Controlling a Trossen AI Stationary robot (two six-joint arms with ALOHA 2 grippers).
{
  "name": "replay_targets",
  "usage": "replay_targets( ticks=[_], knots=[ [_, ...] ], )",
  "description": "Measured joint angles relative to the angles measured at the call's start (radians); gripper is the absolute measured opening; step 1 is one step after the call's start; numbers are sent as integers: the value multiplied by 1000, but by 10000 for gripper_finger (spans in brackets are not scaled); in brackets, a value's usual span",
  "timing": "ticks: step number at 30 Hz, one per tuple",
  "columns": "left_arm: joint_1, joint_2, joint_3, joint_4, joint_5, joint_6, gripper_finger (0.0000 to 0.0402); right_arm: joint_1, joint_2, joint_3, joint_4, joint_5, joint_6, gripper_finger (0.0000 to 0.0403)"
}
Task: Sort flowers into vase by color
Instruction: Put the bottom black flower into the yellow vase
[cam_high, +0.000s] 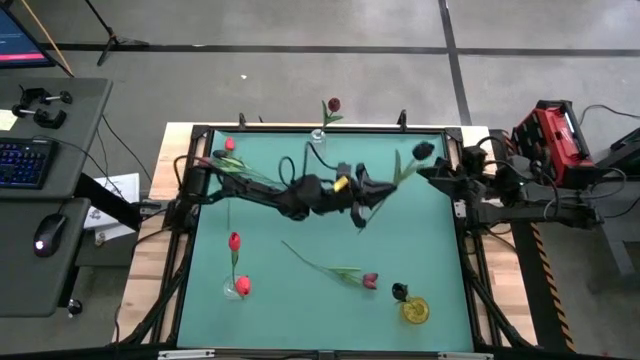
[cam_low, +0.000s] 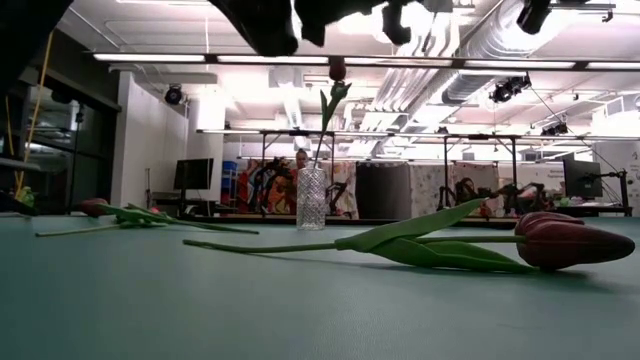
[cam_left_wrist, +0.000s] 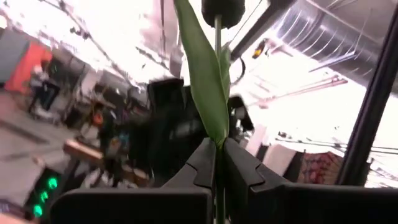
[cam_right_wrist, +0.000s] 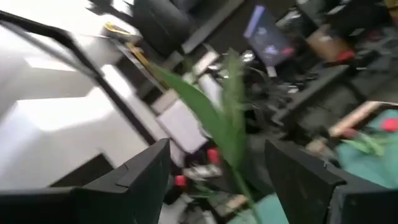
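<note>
1. The left end effector (cam_high: 368, 186) hung above the middle of the green worktop (cam_high: 300, 300), its fingers pinched fully together on the stem of a dark-headed flower (cam_high: 405, 167), whose near-black head pointed toward the right arm.
2. The right end effector (cam_high: 432, 172) waited at the worktop's right edge with its fingers spread apart and the held flower's stem and leaf between them; the held flower's head lay just beside it.
3. In my judgement the step in hand was a handover or a carry to a vase. To do it well, the left arm should keep the stem steady, and if the right arm takes it, it should close on bare stem below the leaf before the left lets go.
4. The dark flower probably belonged in the yellow vase (cam_high: 414, 311) near the front right, beside another dark head (cam_high: 399, 291).
5. The left wrist view showed the stem (cam_left_wrist: 219, 155) seated between its fingers (cam_left_wrist: 202, 163), with the leaf (cam_left_wrist: 202, 81) rising above.
6. The low view showed the clear vase (cam_low: 312, 198) upright at the far edge with 1 flower in it, and a maroon tulip (cam_low: 570, 243) lying flat on the worktop.
7. The high view showed red flowers (cam_high: 234, 242) at the front left.
</note>
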Motion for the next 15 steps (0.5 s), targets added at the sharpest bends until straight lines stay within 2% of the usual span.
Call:
replay_targets(
  ticks=[5,9,15],
  knots=[
    [24,-45,0,-22,7,47,0,0,37,0,-18,99,-4,248],
    [29,-43,0,-79,4,48,0,0,149,0,-4,121,-3,248],
    [28,-49,2,-141,-55,139,0,-1,309,0,192,131,-26,248]
  ],
)
